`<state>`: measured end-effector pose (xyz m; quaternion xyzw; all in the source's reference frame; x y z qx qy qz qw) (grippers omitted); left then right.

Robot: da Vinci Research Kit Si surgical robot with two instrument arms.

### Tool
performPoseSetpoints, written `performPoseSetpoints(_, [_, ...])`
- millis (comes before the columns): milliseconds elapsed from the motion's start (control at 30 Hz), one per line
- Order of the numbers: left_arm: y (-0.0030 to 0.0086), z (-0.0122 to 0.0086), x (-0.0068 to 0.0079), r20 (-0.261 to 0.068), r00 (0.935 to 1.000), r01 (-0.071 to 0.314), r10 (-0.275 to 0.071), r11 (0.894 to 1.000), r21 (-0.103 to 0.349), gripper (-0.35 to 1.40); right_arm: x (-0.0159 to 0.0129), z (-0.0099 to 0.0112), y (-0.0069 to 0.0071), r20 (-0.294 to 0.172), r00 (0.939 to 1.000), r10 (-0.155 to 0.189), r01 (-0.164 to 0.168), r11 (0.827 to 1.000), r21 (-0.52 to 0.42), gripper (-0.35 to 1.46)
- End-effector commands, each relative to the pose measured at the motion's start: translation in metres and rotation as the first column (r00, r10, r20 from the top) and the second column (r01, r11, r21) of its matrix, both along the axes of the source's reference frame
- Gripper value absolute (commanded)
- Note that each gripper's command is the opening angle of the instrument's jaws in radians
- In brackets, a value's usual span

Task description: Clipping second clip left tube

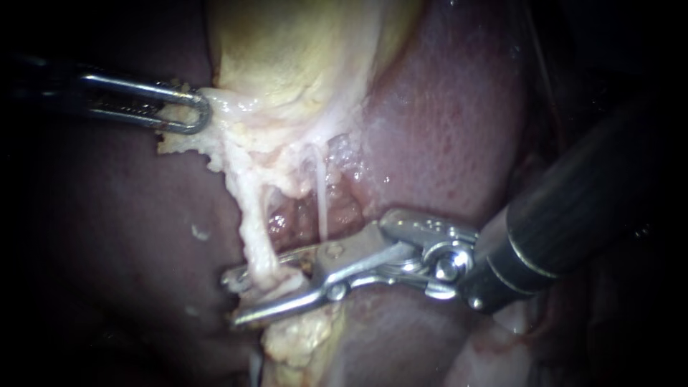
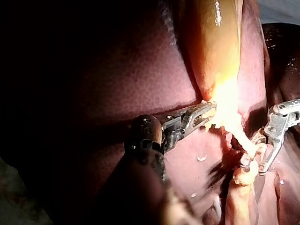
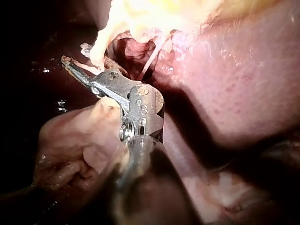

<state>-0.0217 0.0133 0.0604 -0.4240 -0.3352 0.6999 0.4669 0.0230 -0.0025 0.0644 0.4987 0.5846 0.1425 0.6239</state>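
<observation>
Nearest the lens sat the right instrument (image 1: 240, 297), its dark shaft sweeping in from the right. Its claw stood open, one half on the far side of the left tube (image 1: 254, 229) and one on the near side. Pale tissue filled most of the gap, but I couldn't say both halves were pressing it. So I called it open around the tube, not clamped.

The tube ran as a knobbly whitish cord from the gallbladder (image 1: 301, 57) toward the near side, crossing the dark liver (image 1: 444, 129). Over on the left, the left instrument (image 1: 188, 111) had its claw closed on the gallbladder's frayed pale edge. It held that edge out to the left, with the tube stretched. No clip was plain to me anywhere on the tube; there was too much fat and glare to tell.

Now the dangers, as I judged them:
- **Stray catch:** Just to the right hung a thin white strand (image 1: 320, 197), apart from the claw but near. A drift rightward could catch it in the bite.
- **Partial bite:** The claw's tips only just cleared the tube's left side, so closing from there might take only part of the tube.
- **Torn edge:** A harder pull from the left instrument could tear that ragged edge and slacken the tube inside the open claw.
</observation>
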Motion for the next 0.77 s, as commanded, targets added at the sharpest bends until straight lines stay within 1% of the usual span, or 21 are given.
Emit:
performPoseSetpoints(33, [0.0000,0.0000,0.0000,0.000,1.0000,0.000,0.000,1.000,0.000,-0.35,0.0000,0.0000,0.0000,0.000,1.0000,0.000,0.000,1.000,0.000,0.01])
performPoseSetpoints(167, [0.0000,0.0000,0.0000,0.000,1.0000,0.000,0.000,1.000,0.000,-0.35,-0.0001,0.0001,0.0001,0.000,1.0000,0.000,0.000,1.000,0.000,-0.14])
performPoseSetpoints(267, [0.0000,0.0000,0.0000,0.000,1.0000,0.000,0.000,1.000,0.000,-0.35,-0.0003,0.0002,0.0001,0.005,1.0000,-0.003,0.003,1.000,0.010,-0.35])
performPoseSetpoints(333, [0.0000,0.0000,0.0000,0.000,1.0000,0.000,0.000,1.000,0.000,-0.35,-0.0005,0.0003,0.0002,0.017,0.9999,0.002,-0.002,1.000,0.025,-0.35])
performPoseSetpoints(400, [0.0000,0.0000,0.0000,0.000,1.0000,0.000,0.000,1.000,0.000,-0.35,-0.0006,0.0007,0.0004,0.025,0.9995,0.021,-0.021,0.999,0.024,-0.35])
performPoseSetpoints(533, [0.0000,0.0000,0.0000,0.000,1.0000,0.000,0.000,1.000,0.000,-0.35,-0.0007,0.0012,0.0004,0.043,0.9990,0.010,-0.011,1.000,0.011,-0.35])
performPoseSetpoints(767, [0.0000,0.0000,0.0000,0.000,1.0000,0.000,0.000,1.000,0.000,-0.35,-0.0006,0.0013,0.0002,0.043,0.9990,0.010,-0.010,1.000,0.010,-0.35])
